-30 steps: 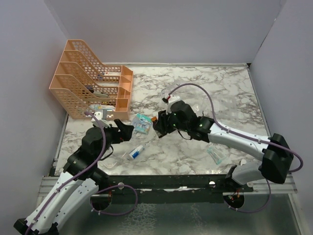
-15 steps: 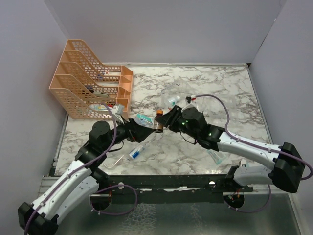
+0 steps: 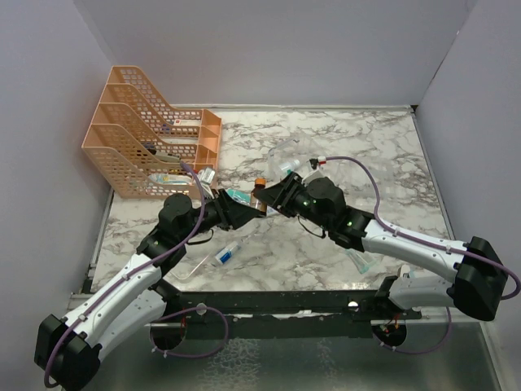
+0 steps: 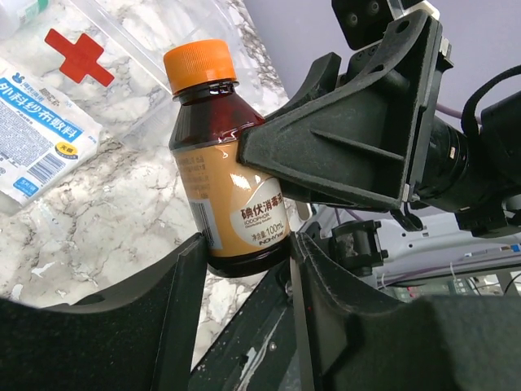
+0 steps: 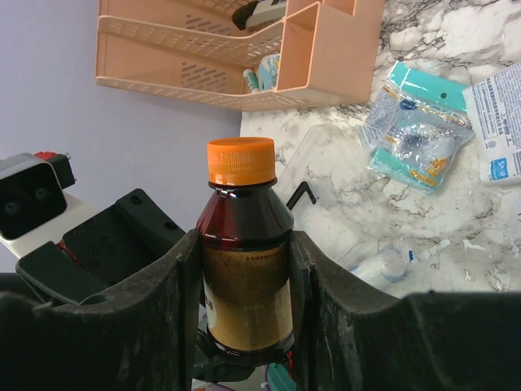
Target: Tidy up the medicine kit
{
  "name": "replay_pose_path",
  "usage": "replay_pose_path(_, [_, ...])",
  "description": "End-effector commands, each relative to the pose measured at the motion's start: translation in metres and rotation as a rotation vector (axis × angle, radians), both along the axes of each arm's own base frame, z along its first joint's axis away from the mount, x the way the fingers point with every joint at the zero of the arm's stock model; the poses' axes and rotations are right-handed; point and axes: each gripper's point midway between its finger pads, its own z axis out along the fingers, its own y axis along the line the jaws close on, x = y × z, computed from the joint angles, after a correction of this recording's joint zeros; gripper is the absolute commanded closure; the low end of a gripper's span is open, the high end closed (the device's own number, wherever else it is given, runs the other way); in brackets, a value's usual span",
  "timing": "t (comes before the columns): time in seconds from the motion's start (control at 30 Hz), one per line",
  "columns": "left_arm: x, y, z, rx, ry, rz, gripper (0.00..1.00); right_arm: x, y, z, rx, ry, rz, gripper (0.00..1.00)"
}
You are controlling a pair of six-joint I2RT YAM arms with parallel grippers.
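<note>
Bottle [image 3: 260,195] hangs in front of the rack [image 3: 146,138], its base newly pinched by my left gripper [image 4: 244,244] while the right gripper [image 5: 244,240] still clamps its middle. Handover looks nearly done; the kit [image 5: 330,171] lies just off the rack's corner.

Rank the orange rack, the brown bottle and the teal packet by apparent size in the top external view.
1. Orange rack, clearly largest.
2-3. Brown bottle and teal packet: both partly hidden, so unranked.
</note>
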Motion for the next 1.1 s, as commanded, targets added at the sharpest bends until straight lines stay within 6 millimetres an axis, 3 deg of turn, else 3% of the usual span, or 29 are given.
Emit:
replay_pose_path(0.0, [-0.005, -0.004, 0.007, 0.0, -0.068, -0.053, 0.59, -0.015, 0.014, 0.022, 0.099, -0.016, 0.095, 0.65])
replay_pose_path(0.13, [-0.009, -0.009, 0.004, 0.004, -0.042, -0.098, 0.38, -0.02, 0.017, 0.022, 0.122, -0.024, 0.124, 0.65])
replay_pose_path(0.23, [-0.009, -0.012, 0.0, 0.004, -0.018, -0.113, 0.33, -0.02, 0.018, 0.022, 0.13, -0.029, 0.129, 0.65])
replay_pose_path(0.27, [-0.009, -0.012, -0.001, 0.007, -0.013, -0.111, 0.34, -0.02, 0.018, 0.022, 0.132, -0.03, 0.127, 0.65])
replay_pose_path(0.43, [-0.005, -0.01, -0.004, 0.036, -0.052, -0.094, 0.59, -0.02, 0.017, 0.018, 0.11, -0.03, 0.134, 0.62])
replay_pose_path(0.53, [-0.005, -0.006, 0.001, 0.062, -0.118, -0.095, 0.63, -0.021, 0.016, 0.009, 0.038, -0.029, 0.146, 0.46])
replay_pose_path(0.63, [-0.01, -0.006, 0.007, 0.092, -0.193, -0.134, 0.63, -0.024, 0.019, 0.007, -0.006, -0.054, 0.19, 0.42])
replay_pose_path(0.73, [-0.012, -0.005, 0.01, 0.136, -0.233, -0.165, 0.63, -0.027, 0.024, 0.004, -0.04, -0.043, 0.226, 0.44])
replay_pose_path(0.8, [-0.014, -0.006, 0.011, 0.157, -0.252, -0.192, 0.63, -0.029, 0.025, 0.003, -0.04, -0.039, 0.238, 0.53])
replay_pose_path(0.93, [-0.017, -0.008, 0.012, 0.171, -0.271, -0.23, 0.62, -0.028, 0.026, 0.006, -0.022, -0.033, 0.234, 0.58])
replay_pose_path(1.0, [-0.014, -0.006, 0.008, 0.195, -0.256, -0.217, 0.48, -0.025, 0.024, 0.011, -0.01, -0.039, 0.211, 0.64])
replay_pose_path(1.07, [-0.004, 0.0, 0.003, 0.242, -0.236, -0.155, 0.22, -0.016, 0.017, 0.015, -0.008, -0.046, 0.144, 0.67])
